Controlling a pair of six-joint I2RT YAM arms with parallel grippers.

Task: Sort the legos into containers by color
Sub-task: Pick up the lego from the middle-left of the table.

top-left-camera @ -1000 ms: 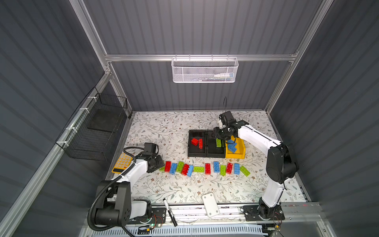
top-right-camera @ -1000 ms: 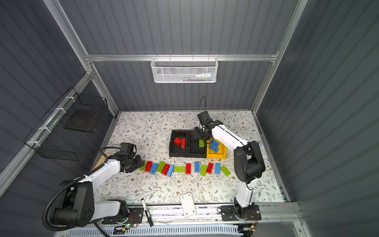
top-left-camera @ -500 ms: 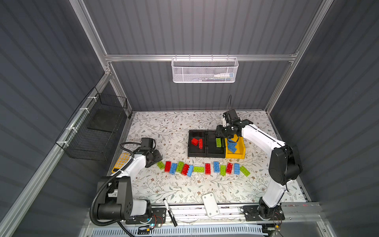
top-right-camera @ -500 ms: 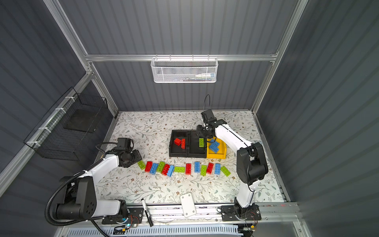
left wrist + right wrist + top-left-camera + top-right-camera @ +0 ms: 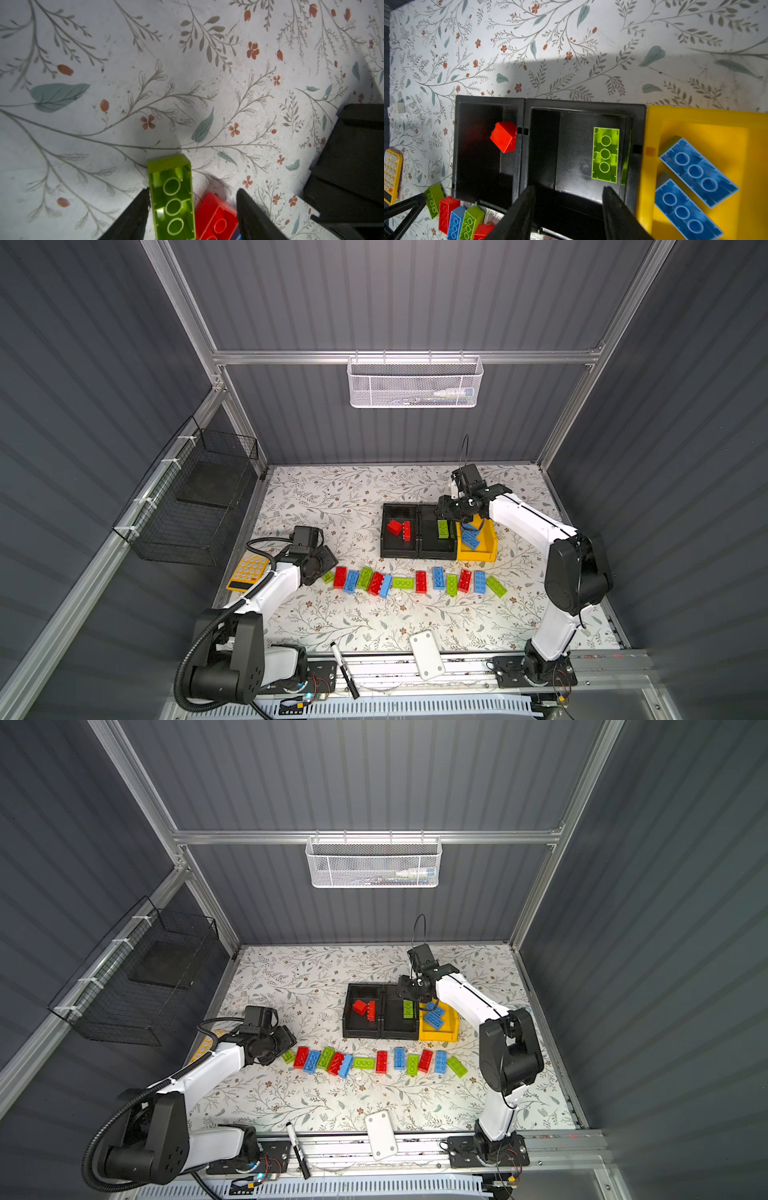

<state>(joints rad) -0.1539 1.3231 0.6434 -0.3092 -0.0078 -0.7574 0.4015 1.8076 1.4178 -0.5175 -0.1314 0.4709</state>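
On the table [image 5: 374, 497], three bins [image 5: 419, 553] stand side by side, just toward one o'clock of centre. The middle bin [image 5: 432, 545] holds one brick [image 5: 443, 529]; its neighbours at nine and three hold more. A row of bricks [image 5: 402, 583] runs nine-to-three at six o'clock of the bins. A calculator [image 5: 248, 572] lies at eight, a pen [image 5: 344, 670] at six.

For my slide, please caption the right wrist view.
Right claw open above the black bin holding one green lego; blue legos in the yellow bin.
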